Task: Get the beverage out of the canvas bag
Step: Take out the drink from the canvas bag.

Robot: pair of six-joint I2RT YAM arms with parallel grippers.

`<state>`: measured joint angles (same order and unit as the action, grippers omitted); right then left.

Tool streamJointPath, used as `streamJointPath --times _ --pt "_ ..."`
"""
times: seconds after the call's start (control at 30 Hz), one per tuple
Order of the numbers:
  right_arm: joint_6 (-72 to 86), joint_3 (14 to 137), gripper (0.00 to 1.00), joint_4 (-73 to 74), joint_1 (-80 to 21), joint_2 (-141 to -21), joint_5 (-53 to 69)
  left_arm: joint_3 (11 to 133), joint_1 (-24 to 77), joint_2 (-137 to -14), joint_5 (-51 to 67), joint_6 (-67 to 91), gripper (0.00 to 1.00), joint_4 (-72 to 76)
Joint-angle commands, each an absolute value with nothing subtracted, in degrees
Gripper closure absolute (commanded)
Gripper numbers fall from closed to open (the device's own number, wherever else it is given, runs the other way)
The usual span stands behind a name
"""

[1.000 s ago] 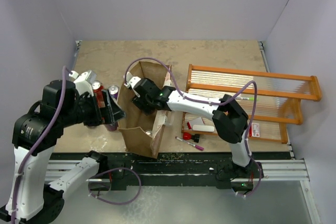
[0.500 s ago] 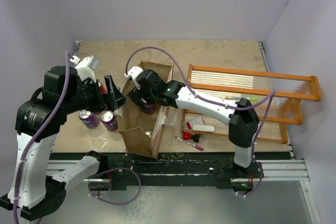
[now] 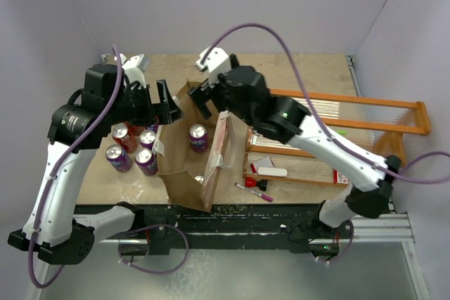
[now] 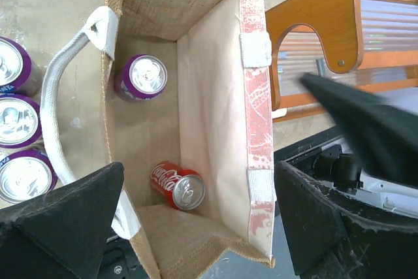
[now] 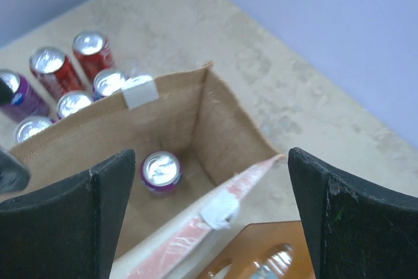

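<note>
Loose cans crowd the canvas bag at 9 o'clock. The left gripper hangs over that rim, jaws wide, empty. Inside: purple can at 12 o'clock, Coca-Cola can at 6, room between. The right gripper, wide and empty, above far rim.

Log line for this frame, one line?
left gripper: open, over bag | right gripper: open, over bag | inside bag: purple can, red can
</note>
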<state>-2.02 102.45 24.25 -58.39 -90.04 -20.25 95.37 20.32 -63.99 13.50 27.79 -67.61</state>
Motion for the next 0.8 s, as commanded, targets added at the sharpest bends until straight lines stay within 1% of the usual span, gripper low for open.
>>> streamJointPath --times 0.0,0.23,0.33,0.47,0.6,0.7,0.77 --pt "-9.30 96.76 0.00 14.12 -58.12 -81.24 -29.54 94.10 20.23 -64.71 14.98 26.45 0.01 -61.31" --pt "-17.42 85.89 0.00 -3.07 -55.72 -71.69 -37.20 86.90 20.34 -65.55 18.08 26.33 0.00 -53.86" --pt "-16.71 86.46 0.00 -5.14 -53.55 -69.22 -36.70 85.43 20.86 -67.15 17.83 26.06 0.00 -53.77" --pt "-18.26 89.64 0.00 -5.98 -52.49 -67.35 -34.77 85.42 23.31 -69.13 14.52 26.56 0.08 -53.43" --pt "-20.96 89.18 0.00 -7.93 -52.47 -65.81 -34.20 84.59 27.57 -72.17 8.31 27.91 0.18 -52.39" --pt "-21.63 87.57 0.00 -9.98 -52.38 -64.62 -34.45 86.08 33.05 -77.14 1.72 29.42 0.19 -53.34" --pt "-21.22 87.81 0.00 -9.65 -52.38 -64.24 -34.11 86.50 34.51 -79.82 -0.22 30.71 0.19 -54.43"
